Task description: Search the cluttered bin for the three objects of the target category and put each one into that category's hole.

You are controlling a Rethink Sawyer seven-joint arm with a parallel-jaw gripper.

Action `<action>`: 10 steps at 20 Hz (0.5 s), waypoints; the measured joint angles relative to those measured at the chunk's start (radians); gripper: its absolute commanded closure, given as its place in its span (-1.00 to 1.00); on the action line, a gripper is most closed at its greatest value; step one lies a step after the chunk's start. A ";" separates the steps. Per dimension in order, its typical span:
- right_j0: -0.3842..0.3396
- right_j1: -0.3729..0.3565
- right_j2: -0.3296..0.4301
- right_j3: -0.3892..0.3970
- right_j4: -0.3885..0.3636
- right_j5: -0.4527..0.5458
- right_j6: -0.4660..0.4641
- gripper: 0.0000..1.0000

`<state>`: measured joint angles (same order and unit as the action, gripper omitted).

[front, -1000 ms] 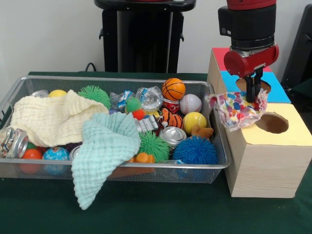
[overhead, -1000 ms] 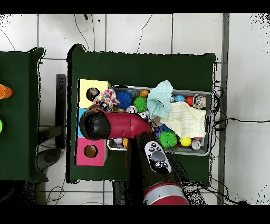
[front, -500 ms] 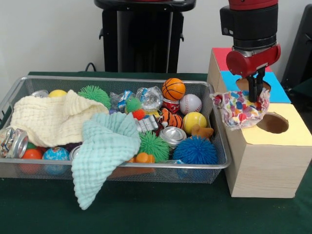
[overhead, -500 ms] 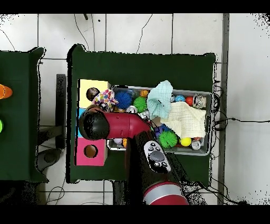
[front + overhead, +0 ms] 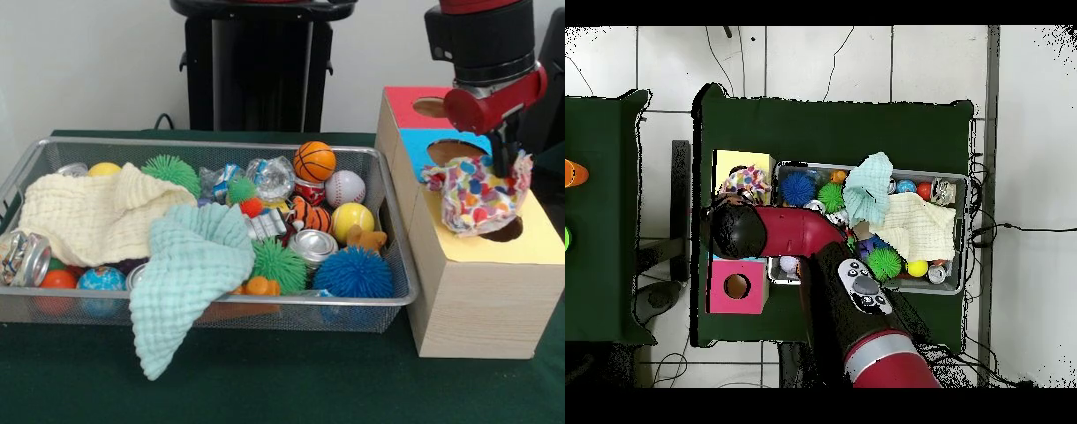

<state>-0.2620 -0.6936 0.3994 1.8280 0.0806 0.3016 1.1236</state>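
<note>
On the left, the wire bin (image 5: 388,221) is full of toys. A cream cloth (image 5: 88,216) and a green cloth (image 5: 190,265) lie on top and hide what is under them. A shiny can (image 5: 26,258) peeks out at the left end. On the right is a wooden box (image 5: 481,291). The gripper (image 5: 505,159) is pinched shut on a spotty cloth bundle (image 5: 477,196). The bundle hangs over the hole in the yellow top and hides most of it. Seen from above, the arm (image 5: 790,232) covers the blue part of the box
</note>
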 measured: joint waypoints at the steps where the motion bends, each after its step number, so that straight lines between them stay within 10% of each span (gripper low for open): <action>1: 0.000 0.004 0.012 0.000 0.002 -0.006 0.000 1.00; 10: -0.002 0.043 0.064 -0.002 0.001 -0.078 0.000 1.00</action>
<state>-0.2641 -0.6510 0.4632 1.8264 0.0812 0.2236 1.1236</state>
